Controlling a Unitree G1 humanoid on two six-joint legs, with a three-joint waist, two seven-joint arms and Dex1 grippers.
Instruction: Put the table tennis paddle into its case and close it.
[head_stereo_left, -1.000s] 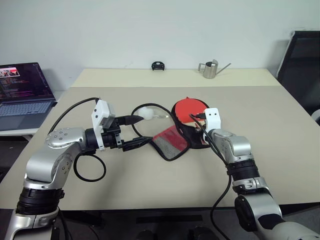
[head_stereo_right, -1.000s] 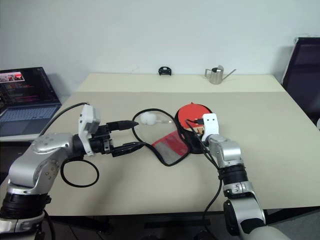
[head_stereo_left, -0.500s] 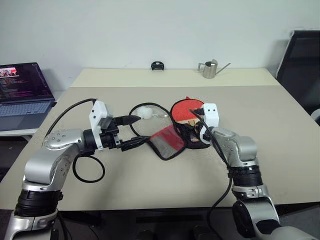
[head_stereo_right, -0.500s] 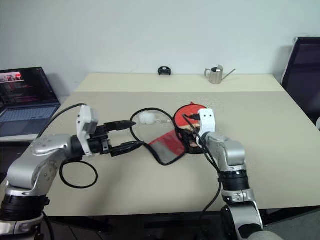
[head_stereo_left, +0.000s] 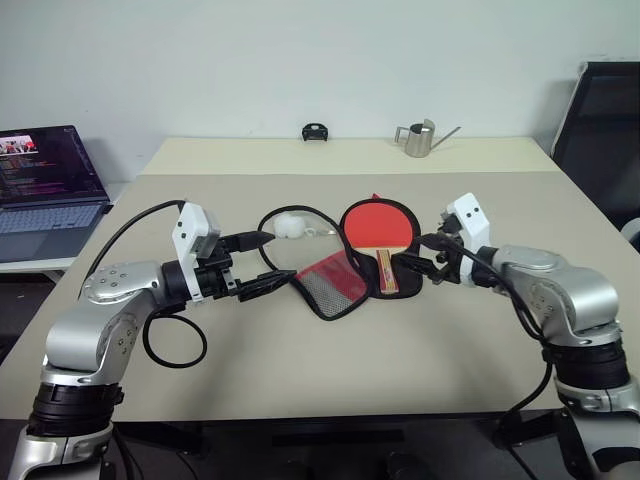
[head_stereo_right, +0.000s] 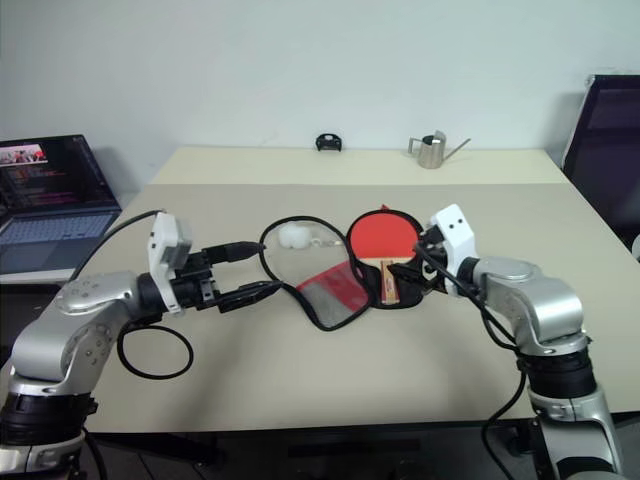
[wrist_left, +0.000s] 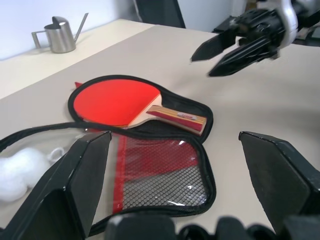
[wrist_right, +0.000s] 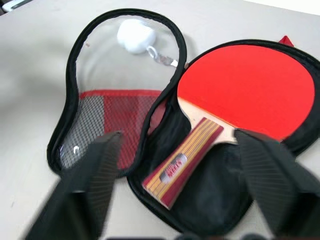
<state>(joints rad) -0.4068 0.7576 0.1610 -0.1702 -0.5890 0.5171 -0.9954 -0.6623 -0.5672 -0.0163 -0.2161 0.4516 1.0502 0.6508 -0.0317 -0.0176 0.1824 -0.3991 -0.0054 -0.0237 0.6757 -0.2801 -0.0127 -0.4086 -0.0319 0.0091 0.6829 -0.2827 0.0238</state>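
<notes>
The table tennis paddle (head_stereo_left: 378, 222) lies red face up in the black bottom half of the open case (wrist_right: 200, 200), with its wooden handle (wrist_right: 186, 160) pointing toward me. The case's lid (head_stereo_left: 335, 285), with a red panel and black mesh, is folded out to the left on the table. My right gripper (head_stereo_left: 428, 260) hovers open just right of the handle, holding nothing. My left gripper (head_stereo_left: 262, 263) stands open at the lid's left edge, its lower finger (head_stereo_left: 270, 286) close to the zipper rim.
A small white ball (head_stereo_left: 290, 225) lies under the lid's clear part. A metal watering can (head_stereo_left: 420, 138) and a small black object (head_stereo_left: 317, 131) stand at the table's far edge. A laptop (head_stereo_left: 50, 190) sits off to the left and a black chair (head_stereo_left: 605, 120) at the right.
My right gripper has opened, let go of the paddle's handle and drawn back up and to the right. The paddle now rests in the case. The left gripper has stayed put.
</notes>
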